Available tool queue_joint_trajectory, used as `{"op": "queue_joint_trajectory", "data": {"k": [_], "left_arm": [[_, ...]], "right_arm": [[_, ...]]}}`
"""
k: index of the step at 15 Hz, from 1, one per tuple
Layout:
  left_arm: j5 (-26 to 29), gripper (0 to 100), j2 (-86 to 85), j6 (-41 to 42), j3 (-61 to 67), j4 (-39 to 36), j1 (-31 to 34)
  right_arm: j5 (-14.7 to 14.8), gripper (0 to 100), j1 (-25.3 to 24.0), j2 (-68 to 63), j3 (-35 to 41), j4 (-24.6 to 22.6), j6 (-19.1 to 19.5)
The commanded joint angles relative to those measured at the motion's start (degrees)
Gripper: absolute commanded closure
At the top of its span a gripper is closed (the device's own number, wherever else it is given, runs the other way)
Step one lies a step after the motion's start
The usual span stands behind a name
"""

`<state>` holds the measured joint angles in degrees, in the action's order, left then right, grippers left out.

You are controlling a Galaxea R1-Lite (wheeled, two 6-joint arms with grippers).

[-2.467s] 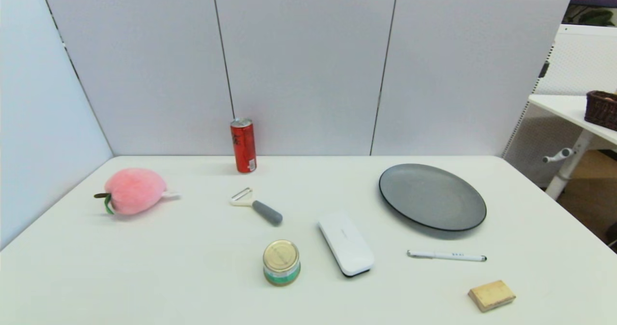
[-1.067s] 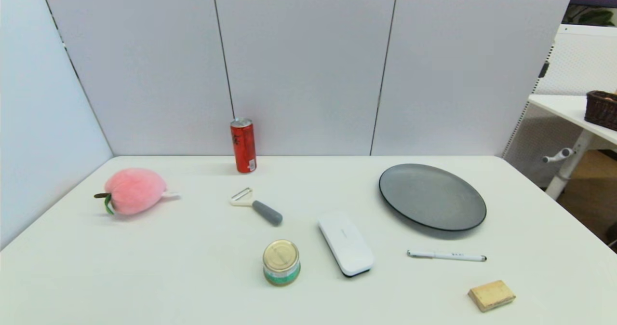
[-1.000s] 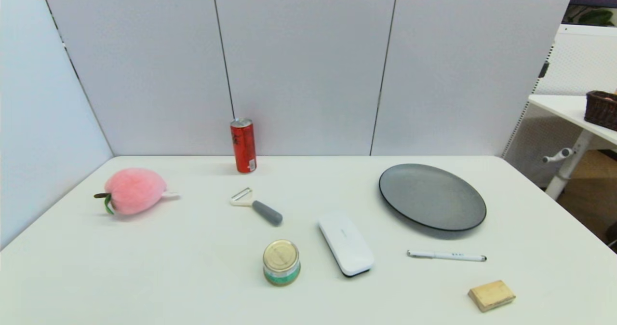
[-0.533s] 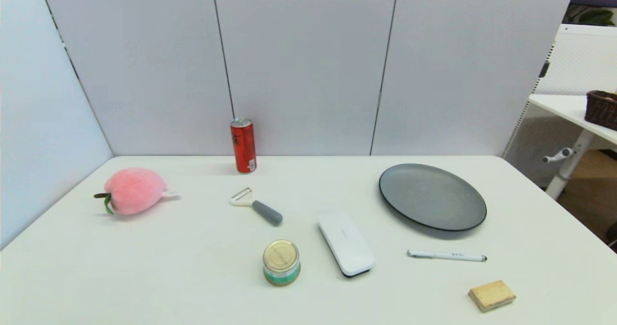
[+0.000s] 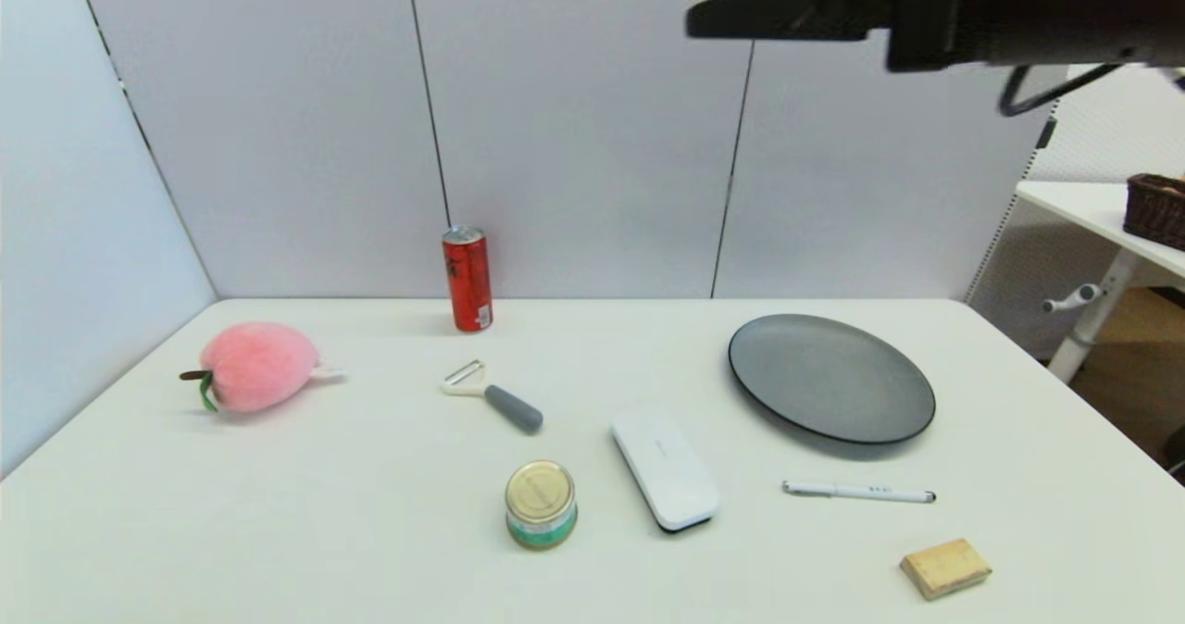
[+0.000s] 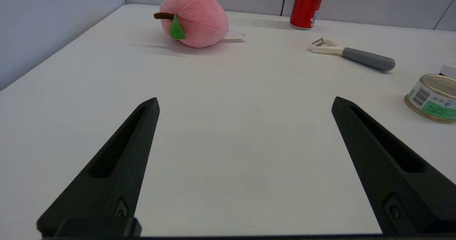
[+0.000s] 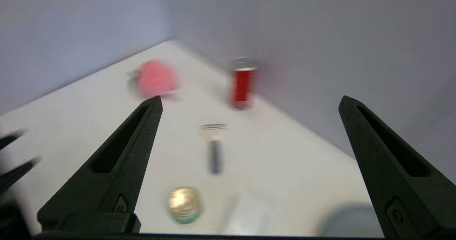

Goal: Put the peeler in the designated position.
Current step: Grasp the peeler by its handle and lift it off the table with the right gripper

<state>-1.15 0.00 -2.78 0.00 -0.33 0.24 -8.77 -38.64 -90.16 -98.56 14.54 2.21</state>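
Note:
The peeler (image 5: 491,394) lies flat on the white table, left of centre, with its white forked head toward the red can and its grey handle pointing to the near right. It also shows as the peeler (image 6: 351,53) in the left wrist view and blurred as the peeler (image 7: 213,144) in the right wrist view. My right arm (image 5: 926,4) hangs high over the table's far right. Its gripper (image 7: 249,103) is open, empty and well above the peeler. My left gripper (image 6: 245,99) is open and empty, low over the near-left table, with the peeler off to its far right.
A pink plush peach (image 5: 257,366) sits at the left and a red can (image 5: 467,279) stands by the back wall. A tin can (image 5: 541,504) and a white case (image 5: 665,467) lie near the peeler. A grey plate (image 5: 830,379), white pen (image 5: 856,492) and wooden block (image 5: 945,567) occupy the right.
My right arm has risen into the head view at the top right, where it did not show before. Nothing on the table has moved.

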Motion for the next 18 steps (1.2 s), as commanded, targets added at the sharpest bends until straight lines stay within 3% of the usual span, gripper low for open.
{"op": "queue_joint_trajectory", "data": {"k": [1,5,8,18], "left_arm": [[0.00,0,0.09,-0.03,0.09,-0.02,0.02],[0.00,0,0.09,-0.03,0.09,-0.02,0.02],[0.00,0,0.09,-0.03,0.09,-0.02,0.02],[0.00,0,0.09,-0.03,0.09,-0.02,0.02]], "right_arm": [[-6.26,0,-4.25,-11.79,-2.86,0.31,2.19],[-5.91,0,-5.48,-17.77,1.53,0.13,1.84],[-1.69,0,-5.48,-23.66,2.32,0.31,2.01],[-1.34,0,-7.06,-39.65,0.04,-1.80,1.31]]}}
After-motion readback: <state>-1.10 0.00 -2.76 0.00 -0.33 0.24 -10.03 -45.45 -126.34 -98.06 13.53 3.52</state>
